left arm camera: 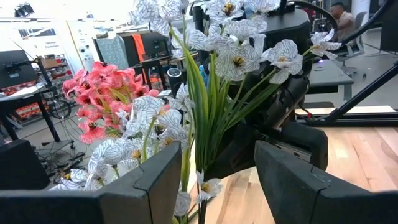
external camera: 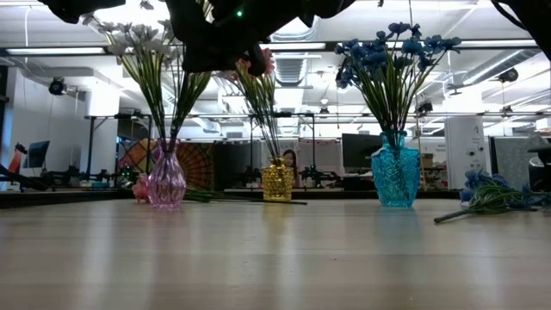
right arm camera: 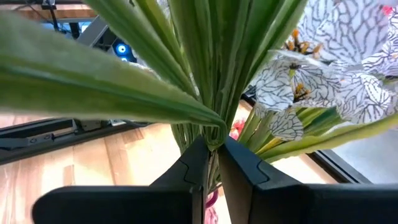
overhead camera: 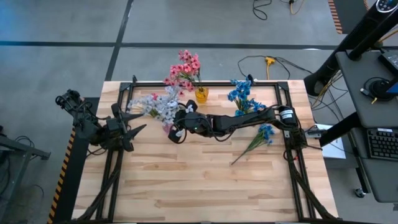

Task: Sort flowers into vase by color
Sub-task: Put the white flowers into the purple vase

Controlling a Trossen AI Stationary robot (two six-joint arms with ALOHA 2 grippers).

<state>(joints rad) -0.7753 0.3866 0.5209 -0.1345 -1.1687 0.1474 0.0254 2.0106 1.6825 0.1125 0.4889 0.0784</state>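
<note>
White sprig being pinched by the right gripper above the pink vase.

The green stems of the white flowers are being clamped between the right gripper's two fingers, which are pressed together on them; leaves and veined white blossoms are fanning out just beyond the fingertips. The bunch is being held left of the table's centre, over the pink vase. The left gripper is being kept just left of that bunch, its fingers spread with nothing between them, the white blossoms standing just beyond the gap. Pink flowers are standing in the yellow vase at far centre, blue flowers in the blue vase at far right. One blue sprig is lying flat on the table at the right.
</note>
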